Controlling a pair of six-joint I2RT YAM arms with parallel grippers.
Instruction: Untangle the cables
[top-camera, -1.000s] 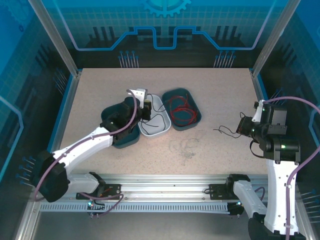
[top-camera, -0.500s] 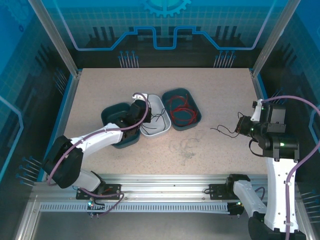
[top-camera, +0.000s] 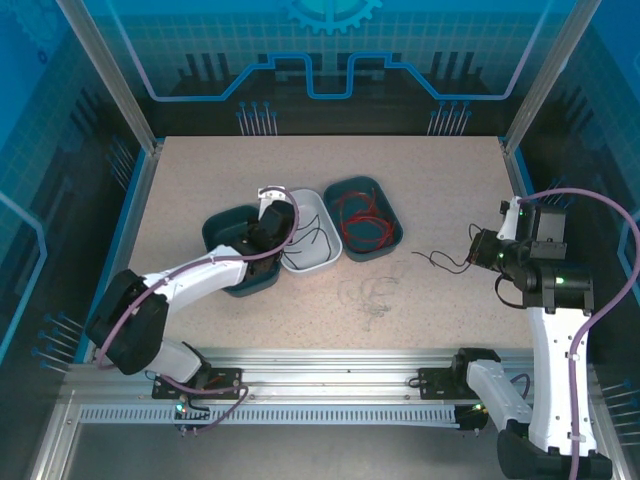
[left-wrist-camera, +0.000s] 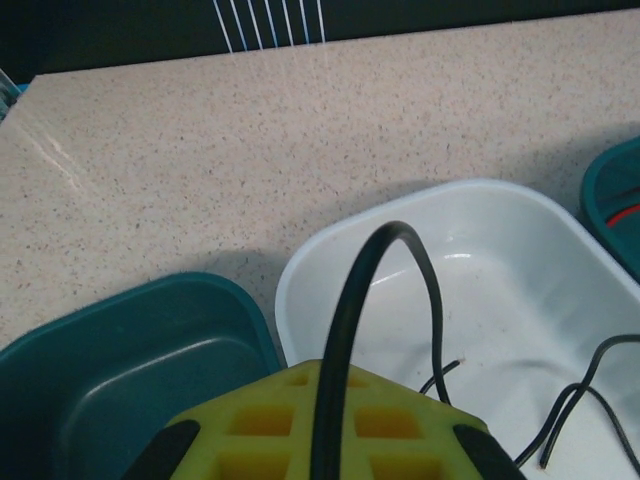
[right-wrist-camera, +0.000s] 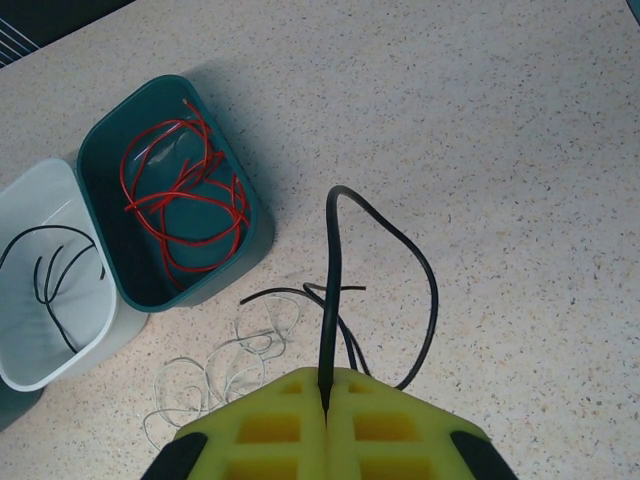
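Note:
My left gripper (top-camera: 271, 206) hovers over the left rim of the white tray (top-camera: 312, 264), its yellow pads (left-wrist-camera: 255, 425) shut on a black cable (left-wrist-camera: 395, 232) that arches up and drops into the white tray (left-wrist-camera: 300, 270). Another black cable end (left-wrist-camera: 590, 385) lies on that tray's floor. At the right, my right gripper (top-camera: 480, 250) is shut on a black cable (top-camera: 445, 262). In the right wrist view this cable (right-wrist-camera: 425, 275) loops over the table ahead of the gripper (right-wrist-camera: 326, 385). A tangle of thin white cables (top-camera: 370, 295) lies mid-table.
A teal tray (top-camera: 391, 236) right of the white one holds red cables (top-camera: 360, 218). A second teal tray (top-camera: 222, 226) sits to the left, partly under my left arm. The cage's posts and blue walls border the table.
My left gripper has shifted left, from over the white tray's middle to its left rim. My right gripper has edged left with its black cable.

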